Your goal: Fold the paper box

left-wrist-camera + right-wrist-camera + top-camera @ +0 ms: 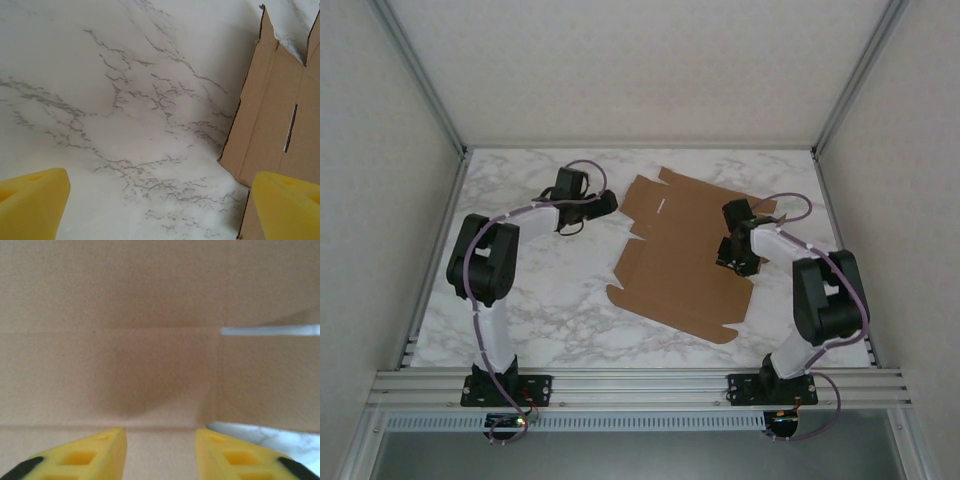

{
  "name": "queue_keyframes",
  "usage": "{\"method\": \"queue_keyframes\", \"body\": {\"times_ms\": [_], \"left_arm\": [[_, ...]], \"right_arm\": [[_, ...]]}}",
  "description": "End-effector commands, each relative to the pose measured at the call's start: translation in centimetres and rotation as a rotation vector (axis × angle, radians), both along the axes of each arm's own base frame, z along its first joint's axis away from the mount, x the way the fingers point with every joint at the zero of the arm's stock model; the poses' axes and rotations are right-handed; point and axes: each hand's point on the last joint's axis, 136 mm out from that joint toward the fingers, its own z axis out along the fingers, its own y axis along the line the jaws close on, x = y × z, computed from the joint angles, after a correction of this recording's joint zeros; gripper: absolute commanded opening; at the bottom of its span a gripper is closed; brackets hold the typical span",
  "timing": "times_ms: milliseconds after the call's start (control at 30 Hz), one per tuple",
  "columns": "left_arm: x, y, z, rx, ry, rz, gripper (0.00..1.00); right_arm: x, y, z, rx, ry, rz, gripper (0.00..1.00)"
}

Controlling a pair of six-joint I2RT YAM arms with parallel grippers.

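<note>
The paper box lay flat right of centre, directly under the right gripper, whose fingers stood narrowed but apart. The left gripper, spread wide, hovered just beside the sheet's upper-left edge. A white marble table carried both, with pale walls around it.

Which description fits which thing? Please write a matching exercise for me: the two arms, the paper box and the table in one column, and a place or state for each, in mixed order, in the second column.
Column one
1. left arm
2. right arm
3. paper box
4. table

Column two
A. white marble pattern with grey veins
B. brown, lies unfolded
C. its jaws are over cardboard, fairly close together
D. its jaws are wide apart over bare marble

Right pairs: 1-D, 2-C, 3-B, 4-A
</note>
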Motion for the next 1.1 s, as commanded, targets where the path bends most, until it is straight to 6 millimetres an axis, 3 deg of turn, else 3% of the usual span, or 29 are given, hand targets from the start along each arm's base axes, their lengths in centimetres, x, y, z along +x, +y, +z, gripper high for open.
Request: {"method": "queue_keyframes", "body": {"times_ms": [0,200,400,567,667,767,867,967,1067], "left_arm": [[0.4,-0.4,-1.0,-0.028,0.020,-0.042,0.93],[-0.3,-2.0,-2.4,-0.099,0.062,-0.107,0.90],[-0.8,-3.3,-3.0,-0.158,0.074,-0.177,0.87],[-0.4,-4.0,-1.8,-0.211,0.038,-0.202,0.77],[0.5,-2.1,0.0,-0.198,-0.022,-0.130,0.76],[1.3,2.0,1.5,-0.156,-0.080,0.018,0.77],[1.8,6.0,1.4,-0.033,-0.106,0.134,0.76],[2.0,6.7,1.4,0.039,-0.127,0.106,0.79],[2.4,5.7,0.9,0.003,-0.090,0.021,0.79]], "right_arm": [[1.4,0.4,-0.4,0.002,-0.002,-0.004,0.33],[2.8,1.1,-1.8,-0.003,0.034,0.053,0.22],[3.6,1.6,-2.8,-0.038,0.075,0.129,0.22],[4.1,2.4,-3.0,-0.056,0.088,0.201,0.22],[3.9,3.3,-3.1,-0.061,0.090,0.269,0.22],[3.1,4.4,-3.2,-0.069,0.096,0.343,0.23],[2.4,5.6,-3.2,-0.063,0.100,0.406,0.22],[1.9,6.7,-2.8,-0.039,0.087,0.459,0.22],[1.6,7.7,-2.3,-0.018,0.072,0.506,0.22]]}}
